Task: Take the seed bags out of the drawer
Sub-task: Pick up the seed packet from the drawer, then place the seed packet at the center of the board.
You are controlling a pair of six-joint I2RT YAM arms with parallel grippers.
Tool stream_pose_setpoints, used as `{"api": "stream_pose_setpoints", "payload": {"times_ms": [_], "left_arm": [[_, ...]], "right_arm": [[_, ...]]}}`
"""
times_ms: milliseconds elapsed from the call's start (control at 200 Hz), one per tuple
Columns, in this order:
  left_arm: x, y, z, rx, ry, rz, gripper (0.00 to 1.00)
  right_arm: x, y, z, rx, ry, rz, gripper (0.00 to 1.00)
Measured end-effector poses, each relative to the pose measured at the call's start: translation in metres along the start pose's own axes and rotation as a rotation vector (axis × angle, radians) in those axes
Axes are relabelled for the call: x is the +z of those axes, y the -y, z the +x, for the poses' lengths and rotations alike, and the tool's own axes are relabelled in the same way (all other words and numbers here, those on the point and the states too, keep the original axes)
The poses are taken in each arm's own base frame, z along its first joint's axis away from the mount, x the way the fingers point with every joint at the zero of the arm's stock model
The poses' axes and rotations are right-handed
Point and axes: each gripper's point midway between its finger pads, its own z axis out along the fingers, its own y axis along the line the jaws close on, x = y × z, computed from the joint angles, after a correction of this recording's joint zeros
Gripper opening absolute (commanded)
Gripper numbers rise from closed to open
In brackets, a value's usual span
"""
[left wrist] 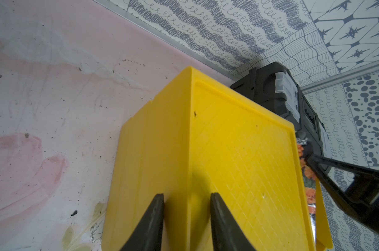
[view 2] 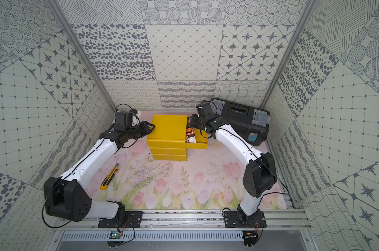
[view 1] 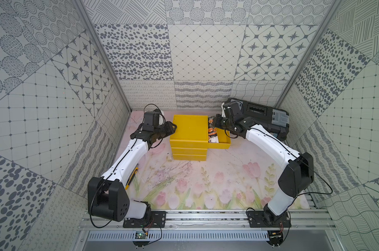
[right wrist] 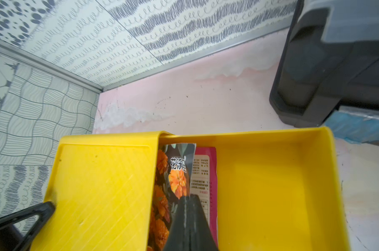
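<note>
The yellow drawer cabinet stands at the back of the mat, and its top drawer is pulled out to the right. Seed bags lie in the drawer against the cabinet. One is an orange-marigold packet with its upper end bent up. Under it lies a magenta packet with a white text panel. My right gripper is shut on the marigold packet over the drawer. My left gripper stands with jaws apart, straddling the cabinet's top left edge.
A black toolbox with grey latches lies at the back right, close behind my right arm. A yellow utility knife lies on the floral mat beside my left arm. Patterned walls close in on three sides.
</note>
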Motion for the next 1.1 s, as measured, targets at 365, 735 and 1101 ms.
{"api": "stream_pose_setpoints", "payload": {"times_ms": [365,735,1101], "left_arm": [[0.000,0.000,0.000,0.001,0.002,0.000,0.36],[0.000,0.000,0.000,0.000,-0.001,0.000,0.36],[-0.001,0.001,-0.001,0.000,-0.009,-0.005,0.36]], "right_arm": [[-0.066,0.003,-0.039,0.000,0.099,-0.076,0.00],[-0.145,0.071,-0.068,0.145,0.174,-0.148,0.00],[-0.153,0.197,-0.003,0.308,0.110,0.024,0.00]]}}
